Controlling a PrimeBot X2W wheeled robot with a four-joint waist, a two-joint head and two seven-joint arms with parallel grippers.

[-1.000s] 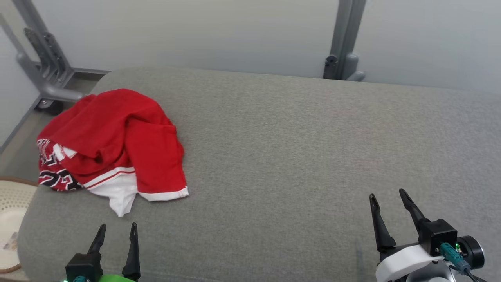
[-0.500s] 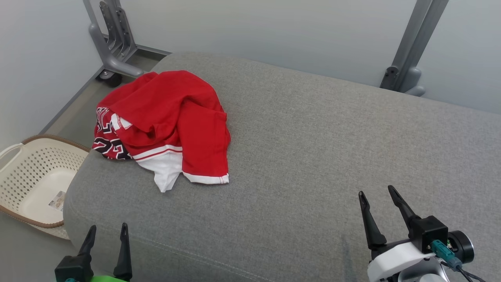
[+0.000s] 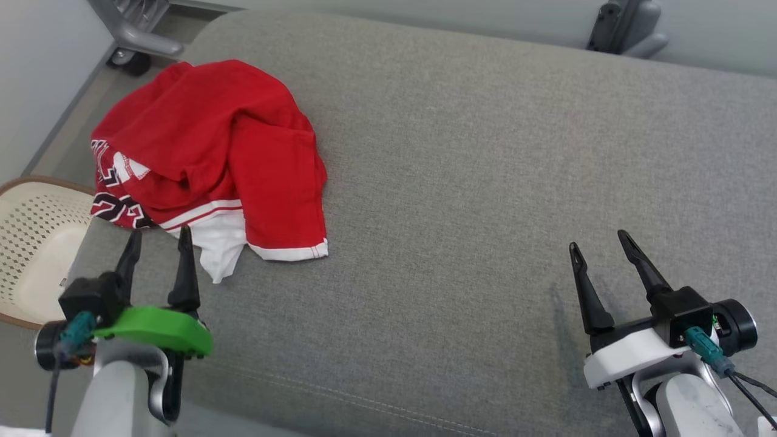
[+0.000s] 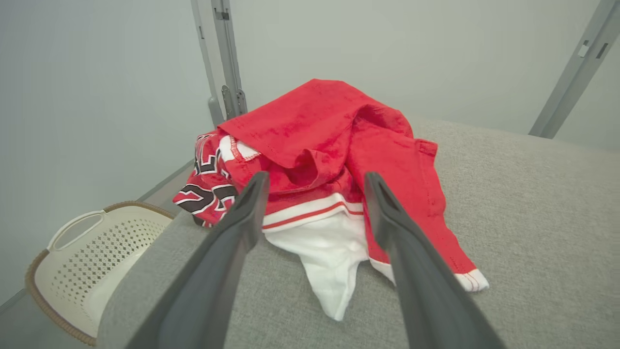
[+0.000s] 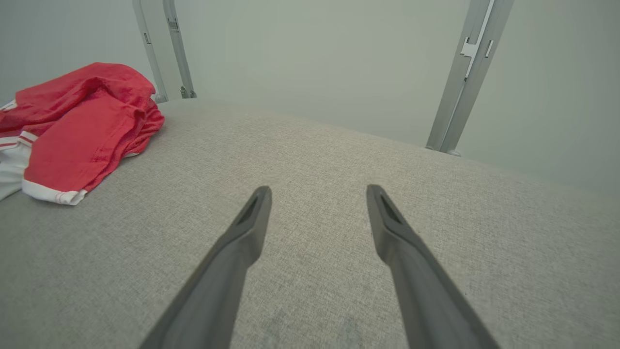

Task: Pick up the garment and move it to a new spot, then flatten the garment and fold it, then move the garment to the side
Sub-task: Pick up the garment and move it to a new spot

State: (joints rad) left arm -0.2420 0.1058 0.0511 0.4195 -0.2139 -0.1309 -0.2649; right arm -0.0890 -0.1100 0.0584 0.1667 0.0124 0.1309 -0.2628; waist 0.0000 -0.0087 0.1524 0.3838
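A: Garment (image 3: 206, 152) is lying bunched up on the far-left part of the grey cushion (image 3: 461, 182). Its printed part is reaching the cushion's left edge, right next to the basket (image 3: 36, 230).

B: Claws?

A: Left gripper (image 3: 159, 232) is hovering just at the near side of the pile, jaws spread wide and gripping nothing. Right gripper (image 3: 598, 240) is sitting well apart over bare cushion, also wide open and empty.

B: What am I flagging as risk?

A: Left fingers are lining up with the white flap (image 3: 221, 258), which looks like a single thin layer. I'm guessing a pinch there is lifting one loose end while the bulk is dragging, or the cloth is slipping out mid-carry.

B: Anything else?

A: The pile is sitting so close to the edge that a push instead of a pinch is likely nudging it off towards the basket. The fingers are also risking digging into the cushion fabric if they're coming in too low.
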